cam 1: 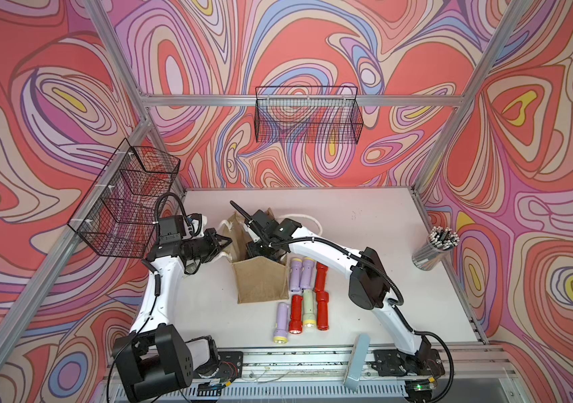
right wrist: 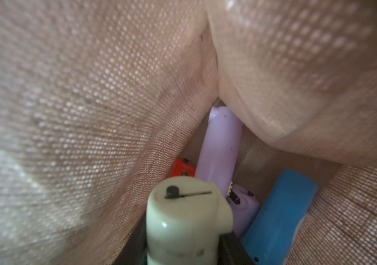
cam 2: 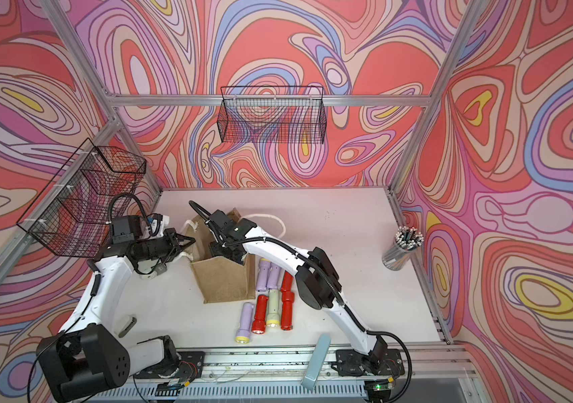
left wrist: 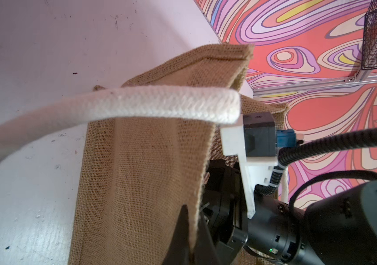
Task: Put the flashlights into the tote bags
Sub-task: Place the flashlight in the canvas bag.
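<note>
Left gripper point(left wrist: 191, 231) pinching tote bag point(cam 1: 260, 282) rim, right gripper point(right wrist: 184, 251) inside bag, clamped on pale green flashlight point(right wrist: 183, 206), burlap walls close around, seven flashlights point(cam 1: 307, 307) just beside bag on table point(cam 1: 365, 244)

Both top views were brightly, evenly lit, with soft shadows cast on the table point(cam 1: 365, 226) and edges bowed, while the rope handle point(left wrist: 155, 105) was blurred and the pale green flashlight point(right wrist: 183, 218) was defocused in dim light filtered through the tote bag point(right wrist: 68, 103).

Swirl-patterned red walls point(cam 1: 313, 42) surround a white tabletop point(cam 1: 365, 237); black wire baskets point(cam 1: 307, 115) hang.
</note>
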Controlling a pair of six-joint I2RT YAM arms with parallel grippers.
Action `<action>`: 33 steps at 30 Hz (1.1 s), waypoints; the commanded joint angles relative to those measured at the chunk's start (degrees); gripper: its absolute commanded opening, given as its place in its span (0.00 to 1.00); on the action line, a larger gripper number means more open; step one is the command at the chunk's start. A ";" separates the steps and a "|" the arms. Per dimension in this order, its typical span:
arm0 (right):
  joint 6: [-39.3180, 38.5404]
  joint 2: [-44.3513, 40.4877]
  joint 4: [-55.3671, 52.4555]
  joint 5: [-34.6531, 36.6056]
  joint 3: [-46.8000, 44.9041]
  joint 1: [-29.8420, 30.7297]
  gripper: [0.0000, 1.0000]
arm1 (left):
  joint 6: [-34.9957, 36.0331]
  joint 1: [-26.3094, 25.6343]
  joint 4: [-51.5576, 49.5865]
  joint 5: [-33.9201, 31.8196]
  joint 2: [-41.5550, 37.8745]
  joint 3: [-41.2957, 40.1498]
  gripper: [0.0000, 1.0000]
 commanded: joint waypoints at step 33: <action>3.44 3.84 0.92 0.53 -1.91 -0.51 0.61 | 4.73 -0.13 -0.65 -5.92 -0.04 5.99 0.00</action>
